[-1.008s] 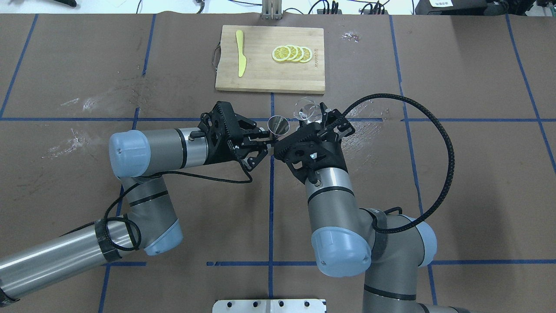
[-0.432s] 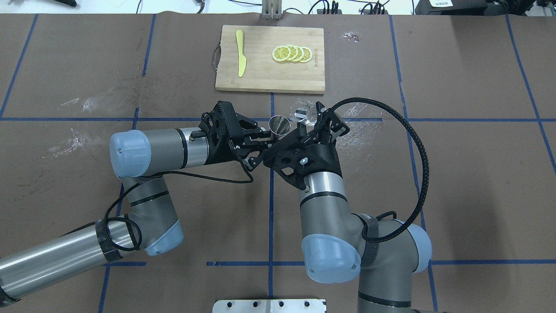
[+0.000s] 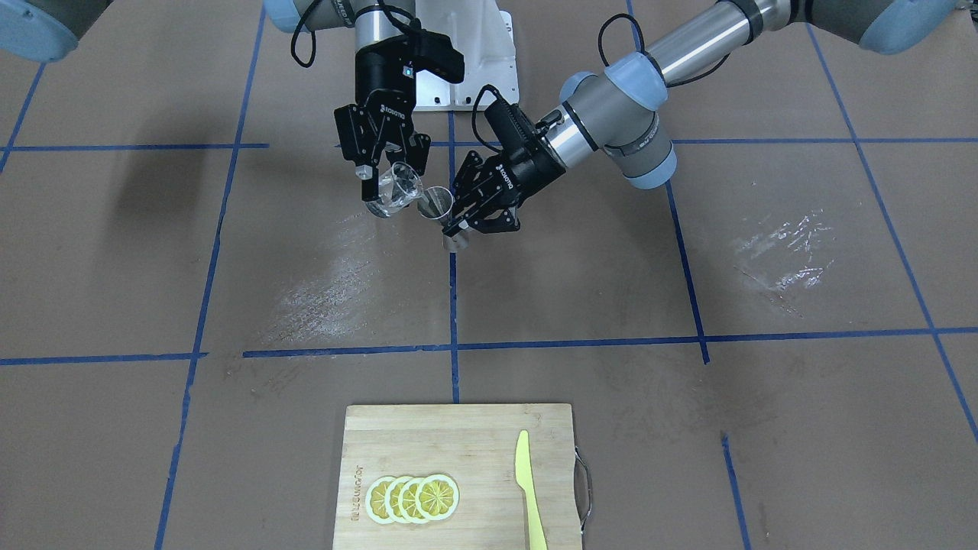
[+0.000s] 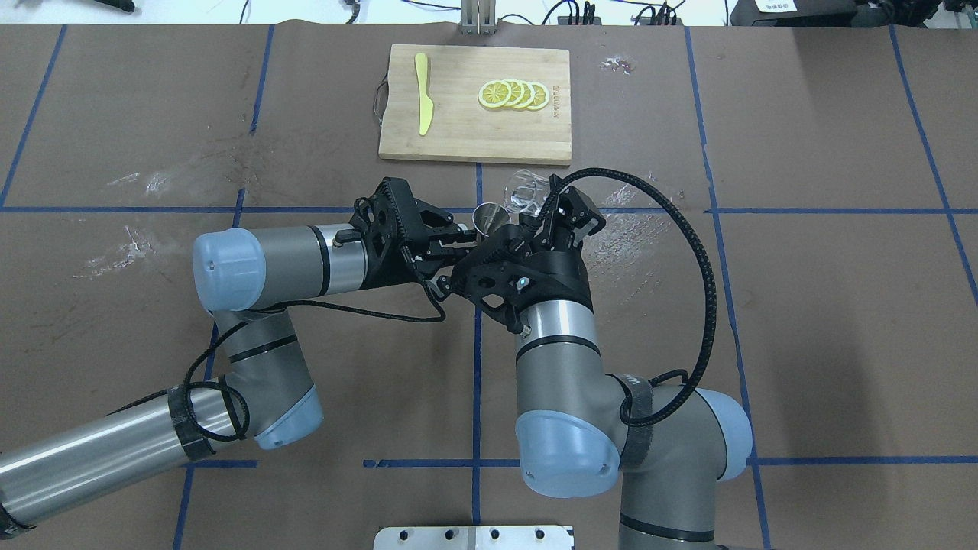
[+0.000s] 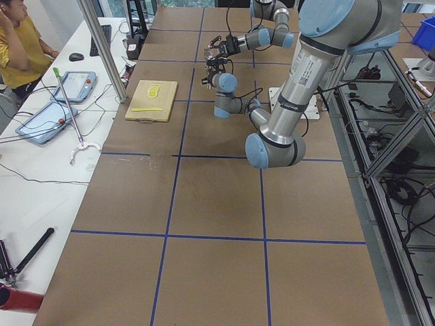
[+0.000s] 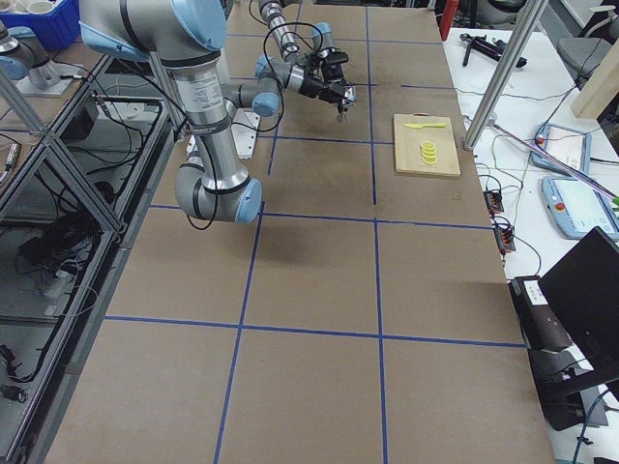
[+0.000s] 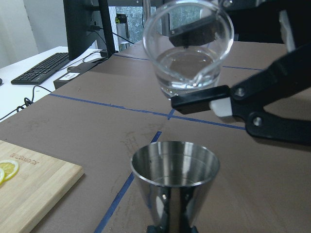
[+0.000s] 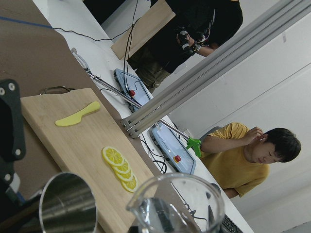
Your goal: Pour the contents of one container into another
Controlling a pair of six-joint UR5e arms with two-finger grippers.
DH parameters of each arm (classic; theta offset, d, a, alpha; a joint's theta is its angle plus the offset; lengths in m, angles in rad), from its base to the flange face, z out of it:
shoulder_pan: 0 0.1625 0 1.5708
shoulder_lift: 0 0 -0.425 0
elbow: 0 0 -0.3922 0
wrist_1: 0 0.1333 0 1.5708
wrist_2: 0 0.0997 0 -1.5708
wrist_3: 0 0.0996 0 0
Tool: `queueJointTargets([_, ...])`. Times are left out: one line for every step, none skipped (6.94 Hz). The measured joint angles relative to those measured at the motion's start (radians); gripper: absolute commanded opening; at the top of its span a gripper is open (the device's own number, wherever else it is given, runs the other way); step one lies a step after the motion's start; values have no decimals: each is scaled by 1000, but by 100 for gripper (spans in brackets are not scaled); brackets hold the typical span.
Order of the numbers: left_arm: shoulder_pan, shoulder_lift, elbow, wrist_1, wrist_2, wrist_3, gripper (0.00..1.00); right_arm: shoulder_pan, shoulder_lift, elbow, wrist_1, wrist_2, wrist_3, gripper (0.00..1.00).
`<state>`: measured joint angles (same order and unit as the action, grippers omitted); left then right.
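My left gripper [image 4: 479, 234] is shut on the waist of the metal jigger [image 4: 490, 217], holding it upright above the table. In the left wrist view the jigger [image 7: 175, 182] stands open-mouthed just below the clear cup [image 7: 188, 53], which holds some clear liquid. My right gripper [image 4: 545, 208] is shut on the clear cup [image 4: 525, 193]. The cup is tilted, its spout towards the jigger's rim. In the front view the cup [image 3: 397, 189] nearly touches the jigger [image 3: 438, 203]. I see no stream between them.
A wooden cutting board [image 4: 466, 141] lies at the far side of the table with a yellow knife [image 4: 422, 93] and lemon slices [image 4: 513, 95] on it. Pale wet smears [image 3: 321, 286] mark the brown table cover near the grippers.
My right arm has turned a little, keeping the clear cup close to the jigger's rim. The left arm and the jigger have stayed still.
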<state>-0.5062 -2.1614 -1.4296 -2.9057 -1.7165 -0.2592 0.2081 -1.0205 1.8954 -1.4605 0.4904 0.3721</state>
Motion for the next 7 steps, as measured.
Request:
queueJointTargets([0,0,0,0,0,0,0,0,2,0,-18,-14,-36,0])
queueJointTargets([0,0,0,0,0,0,0,-1,7,0,-32,-26,-66,0])
queueJointTargets([0,0,0,0,0,0,0,-1,15,-1,-52,-36,-86,0])
queueJointTargets([0,0,-1,0,0,0,0,-3,23,0,-82,-45,-95,0])
queueJointTargets([0,0,-1,0,0,0,0,-5,31,1,-108,-53,-101,0])
queueJointTargets([0,0,-1,-1,0,0,0,-8,35,1,-127,-59,-110,0])
queueJointTargets([0,0,-2,-1,0,0,0,-10,37,2,-136,-65,-128,0])
